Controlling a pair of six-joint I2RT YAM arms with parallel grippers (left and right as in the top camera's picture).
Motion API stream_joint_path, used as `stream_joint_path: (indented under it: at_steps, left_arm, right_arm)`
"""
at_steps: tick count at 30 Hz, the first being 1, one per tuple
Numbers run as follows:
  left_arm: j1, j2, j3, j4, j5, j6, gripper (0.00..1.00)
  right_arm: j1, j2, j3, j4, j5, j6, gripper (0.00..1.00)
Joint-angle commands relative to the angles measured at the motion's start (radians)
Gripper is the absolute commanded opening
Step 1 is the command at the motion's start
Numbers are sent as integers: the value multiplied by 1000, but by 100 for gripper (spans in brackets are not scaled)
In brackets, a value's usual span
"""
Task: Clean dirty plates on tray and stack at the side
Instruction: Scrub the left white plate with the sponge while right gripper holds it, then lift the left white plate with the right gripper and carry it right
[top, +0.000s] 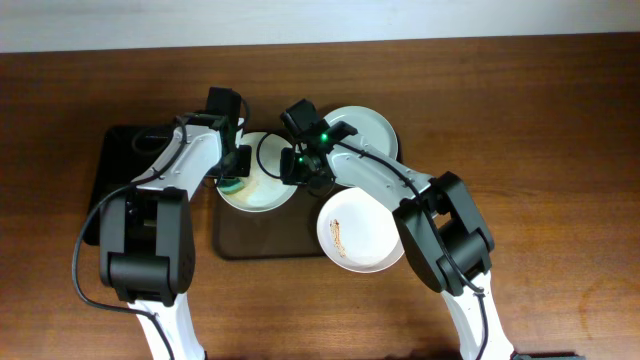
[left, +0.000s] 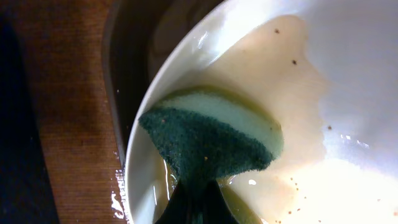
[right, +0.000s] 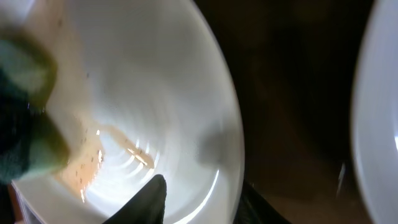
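Three white plates sit on the brown tray. The left plate holds wet orange-brown residue. My left gripper is shut on a green-and-yellow sponge, which presses on this plate's left side; the left wrist view shows the sponge, the plate and the fingers. My right gripper is part open at this plate's right rim, one finger inside and one outside; the plate fills that view. A clean-looking plate lies at the back right. A smeared plate lies at the front right.
A smaller black tray lies left of the brown tray, under my left arm. The wooden table surrounds both trays. In the right wrist view, the back plate's edge shows at the right across the dark tray.
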Motion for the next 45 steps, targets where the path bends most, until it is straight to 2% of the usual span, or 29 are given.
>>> stream_joint_path:
  at_steps: [1,4,6,10,13,15,17,21,26,29,32,36,42,45]
  left_arm:
    - [2,46,-9,-21,30,-11,1]
    - [2,46,-9,-23,30,-11,1]
    - [2,46,-9,-23,31,-11,1]
    - [2,46,48,-44,78,-11,1]
    - [3,46,297,-167,109,-10,1]
    - [18,45,484,-230,109,-10,1]
    - [56,45,590,-248,125,-11,1]
    - [150,46,599,-236,214,-22,1]
    - [150,46,599,-237,225,-22,1]
    - [132,46,599,-261,285,-21,1]
    - [124,46,599,-354,331,-21,1]
    - [108,46,597,-383,356,-21,1]
    - [90,46,597,-378,354,-21,1]
    - [90,46,597,-360,352,-21,1]
  right_arm:
    - [3,28,8,36,44,0,35]
    - [3,44,8,58,95,26,34]
    - [2,59,8,56,69,44,4]
    - [-18,56,8,-18,-86,42,4]
    - [-35,5,12,-50,-119,-6,4]
    - [-36,-78,15,-129,-118,-59,4]
    - [-35,-164,16,-207,-72,-86,4]
    - [-32,-335,16,-336,177,-118,4]
    - [40,-348,17,-436,493,-117,4]
    - [93,-348,17,-444,698,-117,4]
    - [203,-348,17,-434,1072,-118,4]
    - [277,-348,17,-414,1255,-118,4]
    - [433,-348,17,-414,1651,-117,4]
    - [484,-348,17,-415,1721,-118,4]
